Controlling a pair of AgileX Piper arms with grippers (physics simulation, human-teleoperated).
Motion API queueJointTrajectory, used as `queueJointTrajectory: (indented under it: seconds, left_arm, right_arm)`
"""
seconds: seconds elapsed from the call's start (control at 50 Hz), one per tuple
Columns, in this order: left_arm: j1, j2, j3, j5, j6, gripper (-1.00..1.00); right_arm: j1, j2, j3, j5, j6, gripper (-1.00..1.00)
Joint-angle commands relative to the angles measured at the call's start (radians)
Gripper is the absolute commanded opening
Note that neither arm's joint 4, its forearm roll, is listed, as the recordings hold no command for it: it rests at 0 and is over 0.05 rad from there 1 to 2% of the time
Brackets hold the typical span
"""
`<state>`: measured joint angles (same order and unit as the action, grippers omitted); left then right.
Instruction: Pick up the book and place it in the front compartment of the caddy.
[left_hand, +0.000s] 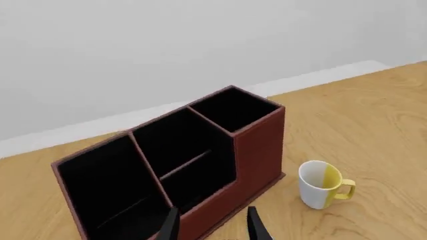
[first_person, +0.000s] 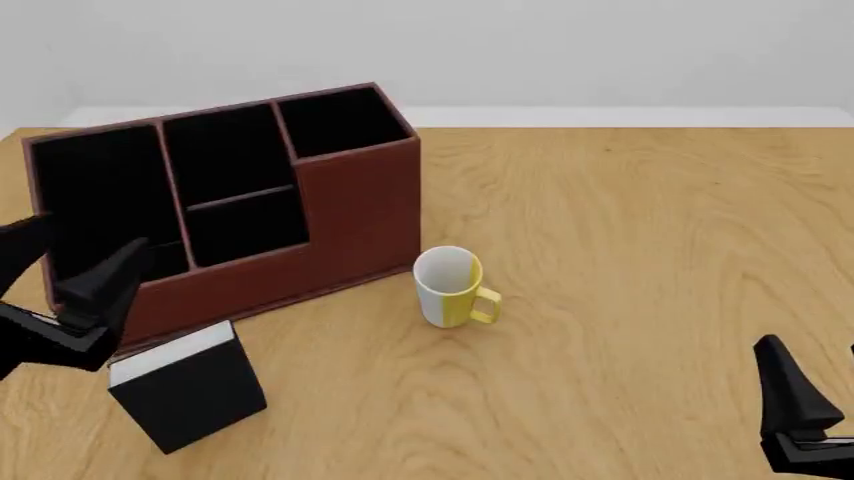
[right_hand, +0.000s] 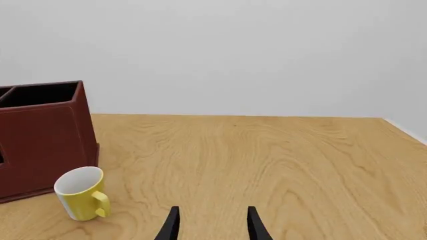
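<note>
The small thick rectangular book with plain black covers and a white page edge (first_person: 184, 385) stands on the light wooden table (first_person: 627, 260) near its near left corner, turned at an angle, its white edge facing up and toward the far side. Just beyond it, close but apart, sits the large reddish-brown leather-look caddy with a black-lined interior (first_person: 354, 215), set slantwise toward the table's far left corner; its compartments step up in height from the low front wall to the taller back ones, and every compartment in sight looks dark and unfilled. A white-and-yellow mug (first_person: 451, 288) stands upright just beside the caddy's near right corner, its handle pointing toward the right edge. The left pincer (left_hand: 211, 227) hangs over the caddy's low front wall at the table's left edge, its two black fingers (left_hand: 169, 226) spread moderately wide and holding nothing. The right pincer (right_hand: 211, 227) hovers over bare wood near the table's near right corner, well apart from the mug, its fingers likewise parted with nothing between them.
</note>
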<state>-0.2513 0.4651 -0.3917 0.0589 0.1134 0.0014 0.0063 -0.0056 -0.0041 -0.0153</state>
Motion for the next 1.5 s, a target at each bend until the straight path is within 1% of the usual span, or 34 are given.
queueJointTrajectory:
  seconds: [0.02,0.04,0.1,0.16,0.18,0.22,0.32,0.36,0.38,0.4,0.42,0.44,0.46,0.5,0.52,0.56,0.58,0.62,0.66,0.74,0.76,0.84,0.9,0.92,1.02,1.14,1.18,1.22,1.26,1.34,1.38,1.42,1.46,1.5]
  left_arm:
    - [-0.18,0.145,-0.227,0.218,0.048,1.0]
    - [-0.178,0.169,-0.24,0.24,0.063,1.0]
    - [-0.253,0.203,-0.302,0.325,0.026,1.0]
    - [-0.26,0.233,-0.333,0.362,0.056,1.0]
    - [-0.254,0.231,-0.339,0.369,0.086,1.0]
    - [-0.262,0.24,-0.359,0.396,0.072,1.0]
    - [-0.277,0.228,-0.406,0.496,0.125,1.0]
    - [-0.255,0.25,-0.41,0.533,0.124,1.0]
    - [-0.25,0.258,-0.401,0.542,0.156,1.0]
    - [-0.269,0.261,-0.388,0.55,0.191,1.0]
    - [-0.275,0.26,-0.39,0.561,0.192,1.0]
    - [-0.27,0.279,-0.378,0.578,0.222,1.0]
    - [-0.287,0.284,-0.38,0.585,0.216,1.0]
    - [-0.281,0.295,-0.385,0.608,0.227,1.0]
    - [-0.291,0.298,-0.395,0.619,0.211,1.0]
    - [-0.312,0.304,-0.391,0.639,0.227,1.0]
    - [-0.316,0.293,-0.381,0.641,0.265,1.0]
    - [-0.334,0.313,-0.379,0.659,0.248,1.0]
    - [-0.351,0.315,-0.37,0.665,0.262,1.0]
    - [-0.333,0.317,-0.339,0.677,0.304,1.0]
    - [-0.351,0.325,-0.34,0.687,0.295,1.0]
    - [-0.355,0.32,-0.34,0.71,0.308,1.0]
    - [-0.377,0.341,-0.338,0.729,0.278,1.0]
    - [-0.361,0.33,-0.322,0.725,0.314,1.0]
    - [-0.345,0.326,-0.302,0.729,0.33,1.0]
    - [-0.301,0.311,-0.265,0.726,0.394,1.0]
    - [-0.274,0.297,-0.244,0.722,0.436,1.0]
    - [-0.262,0.295,-0.232,0.72,0.453,1.0]
    - [-0.208,0.275,-0.2,0.704,0.52,1.0]
    - [-0.172,0.274,-0.191,0.696,0.541,1.0]
    - [-0.132,0.261,-0.169,0.692,0.584,1.0]
    - [-0.132,0.258,-0.168,0.696,0.581,1.0]
    - [-0.11,0.244,-0.154,0.693,0.61,1.0]
    - [-0.099,0.243,-0.15,0.69,0.619,1.0]
  right_arm:
    - [0.0,0.0,0.0,-0.001,-0.003,1.0]
    - [0.0,0.0,-0.001,0.0,-0.002,1.0]
    - [0.0,0.0,-0.002,0.001,-0.002,1.0]
    - [0.0,0.004,0.001,-0.004,0.002,1.0]
    - [0.0,0.004,0.001,-0.006,0.001,1.0]
    - [0.0,0.003,0.0,-0.003,-0.002,1.0]
    - [0.0,0.006,0.001,-0.008,-0.001,1.0]
    - [0.0,0.007,0.001,-0.008,0.001,1.0]
    - [0.0,0.007,0.001,-0.008,-0.001,1.0]
    - [0.0,0.007,0.001,-0.009,-0.001,1.0]
    - [0.0,0.009,0.001,-0.01,0.001,1.0]
    - [0.0,0.008,0.0,-0.008,0.002,1.0]
    - [0.0,0.008,0.001,-0.009,0.001,1.0]
    - [0.0,0.006,0.001,-0.007,-0.001,1.0]
    - [0.0,0.007,0.0,-0.007,0.001,1.0]
    - [0.0,0.007,0.001,-0.008,0.0,1.0]
    - [0.0,0.005,0.001,-0.006,-0.001,1.0]
    - [0.0,0.005,0.001,-0.006,0.002,1.0]
    - [0.0,0.003,0.0,-0.003,0.0,1.0]
    - [0.0,0.003,0.0,-0.003,0.001,1.0]
    - [0.0,0.002,0.0,-0.003,-0.001,1.0]
    - [0.0,0.002,-0.001,-0.001,0.0,1.0]
    - [0.0,0.002,-0.002,0.0,0.001,1.0]
    - [0.0,0.003,-0.002,-0.001,0.001,1.0]
    - [0.0,0.007,0.001,-0.008,0.001,1.0]
    - [0.0,0.005,0.0,-0.006,-0.001,1.0]
    - [0.0,0.006,0.0,-0.006,0.001,1.0]
    - [0.0,0.007,0.0,-0.008,0.0,1.0]
    - [0.0,0.006,-0.001,-0.005,0.0,1.0]
    - [0.0,0.004,-0.002,-0.003,0.0,1.0]
    - [0.0,0.006,-0.001,-0.005,0.001,1.0]
    - [0.0,0.007,-0.001,-0.007,-0.001,1.0]
    - [0.0,0.008,-0.001,-0.007,0.001,1.0]
    - [0.0,0.008,-0.001,-0.008,0.0,1.0]
